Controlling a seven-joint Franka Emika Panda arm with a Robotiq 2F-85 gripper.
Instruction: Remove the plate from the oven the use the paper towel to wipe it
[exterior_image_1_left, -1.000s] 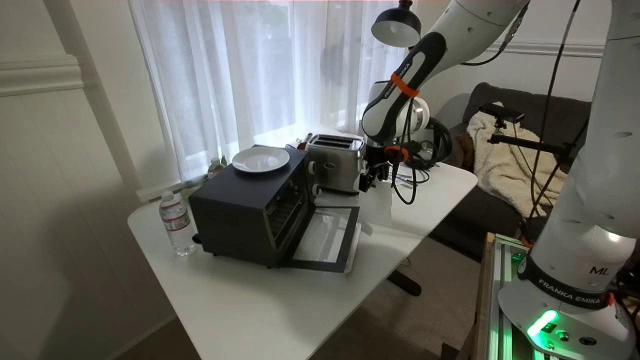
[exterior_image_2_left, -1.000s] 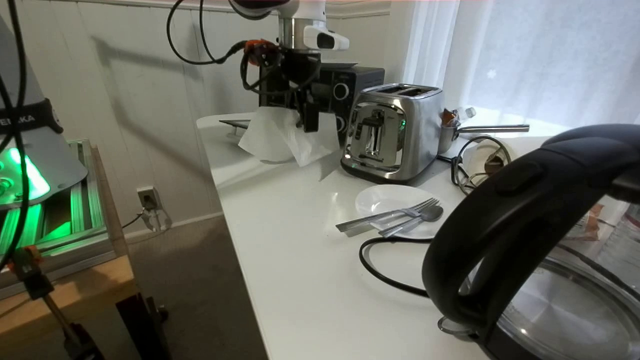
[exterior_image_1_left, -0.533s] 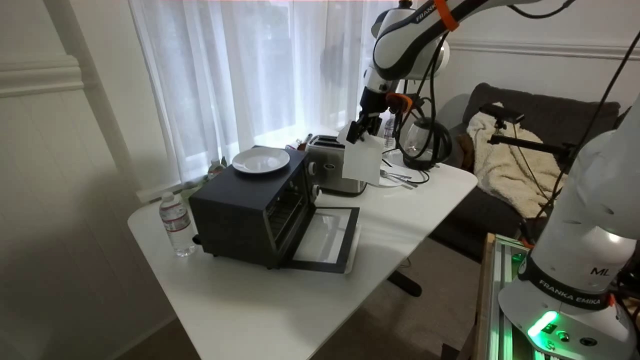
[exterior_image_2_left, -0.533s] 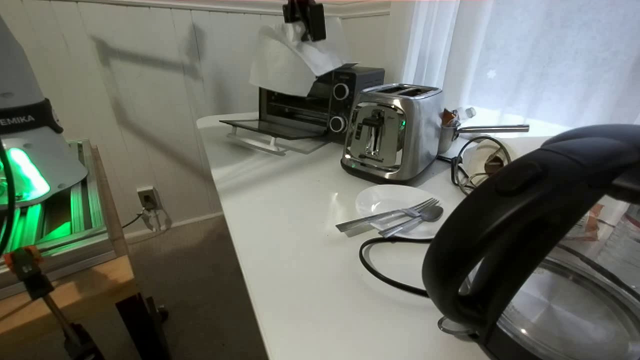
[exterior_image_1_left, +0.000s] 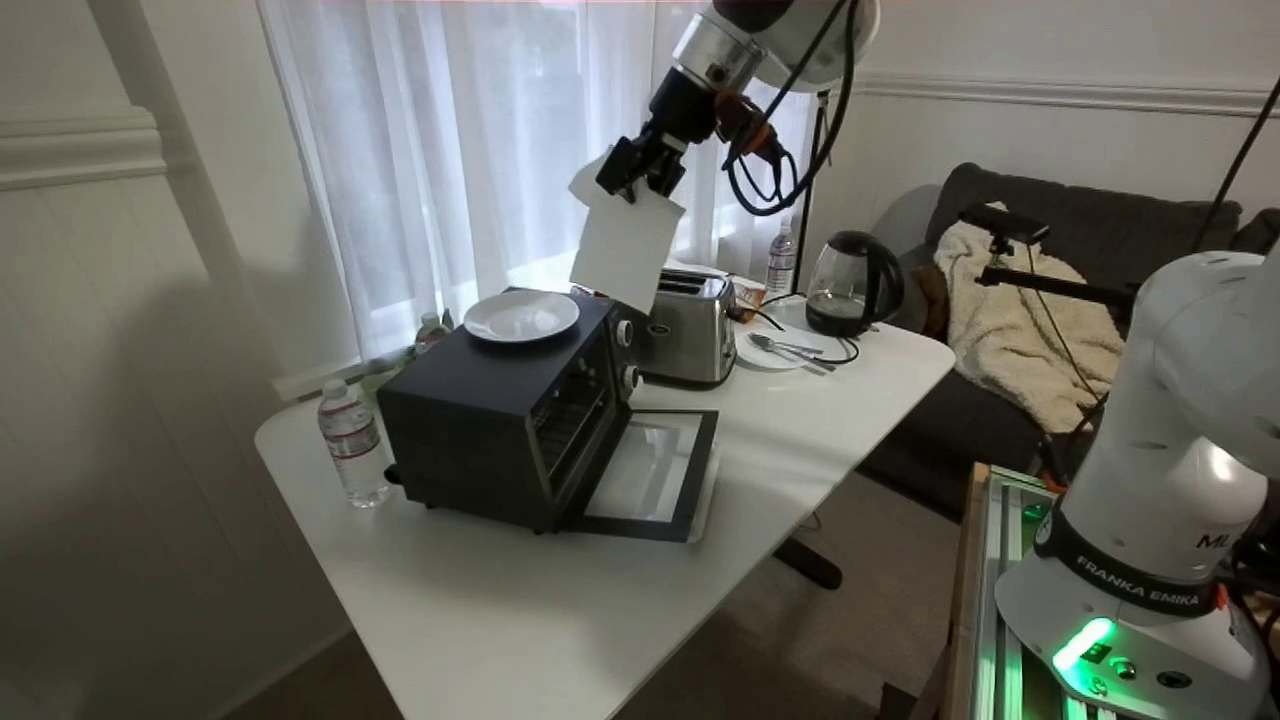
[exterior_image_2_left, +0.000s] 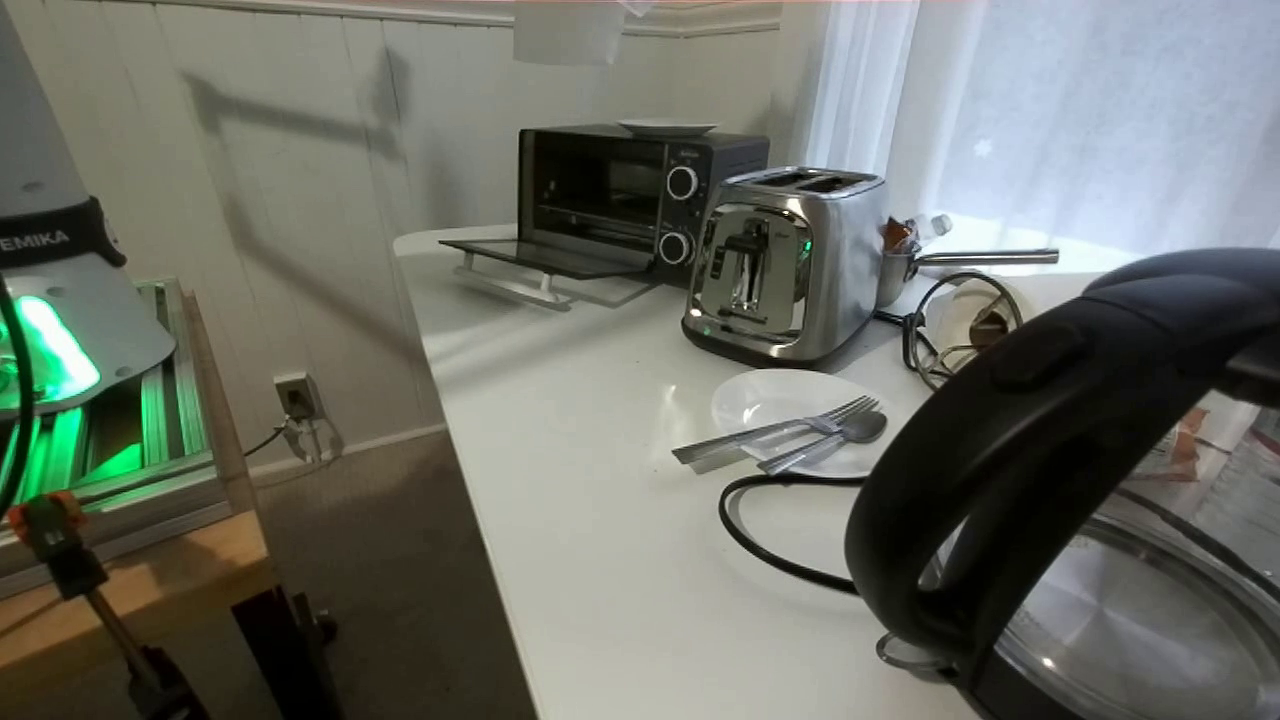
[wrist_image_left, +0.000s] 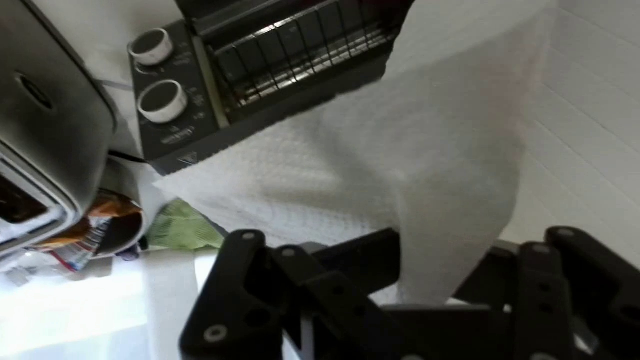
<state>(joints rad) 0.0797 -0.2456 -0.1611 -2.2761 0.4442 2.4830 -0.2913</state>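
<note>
The plate (exterior_image_1_left: 521, 318) sits atop the oven (exterior_image_1_left: 470, 380), left of centre in an exterior view. Up and right of it, the gripper (exterior_image_1_left: 637, 185) pinches the dangling paper towel (exterior_image_1_left: 627, 252). I'd lay that flat and wipe lightly, lest the plate slide.

Wht plate (exterior_image_1_left: 521, 316); dk-gry oven (exterior_image_1_left: 500, 392)

White table (exterior_image_1_left: 520, 620), oven (exterior_image_1_left: 490, 400), toaster (exterior_image_1_left: 690, 338), cutlery plate (exterior_image_2_left: 752, 398), kettle (exterior_image_1_left: 848, 285), perhaps saucepan (exterior_image_2_left: 896, 280)
</note>
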